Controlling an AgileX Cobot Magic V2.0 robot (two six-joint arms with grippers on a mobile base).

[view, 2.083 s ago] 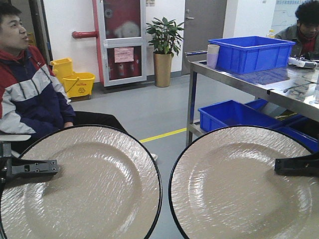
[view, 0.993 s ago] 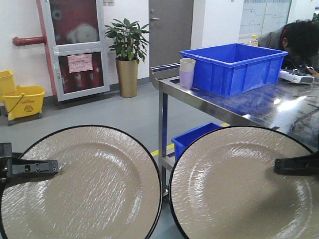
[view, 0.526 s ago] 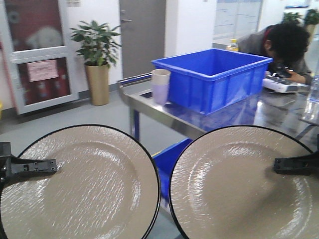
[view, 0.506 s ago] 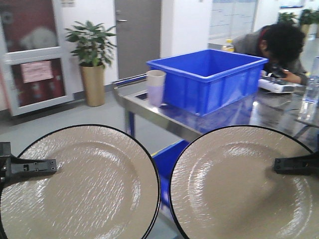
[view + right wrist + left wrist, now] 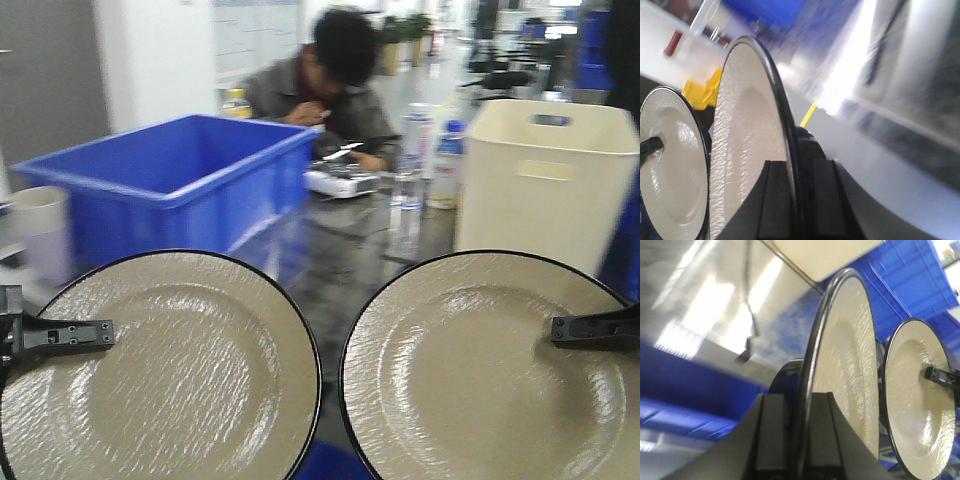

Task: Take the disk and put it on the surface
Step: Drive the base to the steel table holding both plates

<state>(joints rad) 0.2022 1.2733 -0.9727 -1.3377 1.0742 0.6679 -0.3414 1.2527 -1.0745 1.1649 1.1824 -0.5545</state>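
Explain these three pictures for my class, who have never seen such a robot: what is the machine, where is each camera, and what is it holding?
This is a two-armed robot on a mobile base. The wide picture comes from a camera on its front, looking ahead. The other two come from cameras on the wrists, each looking along its own gripper. The left gripper pinches the rim of the left plate, and the right gripper pinches the rim of the right plate. Both plates are beige with black edges, held upright in the air, side by side, facing the front camera. Ahead is a shiny steel tabletop with a blue crate, a cream bin and some bottles on it. A person leans over its far side. The wrist views are blurred.
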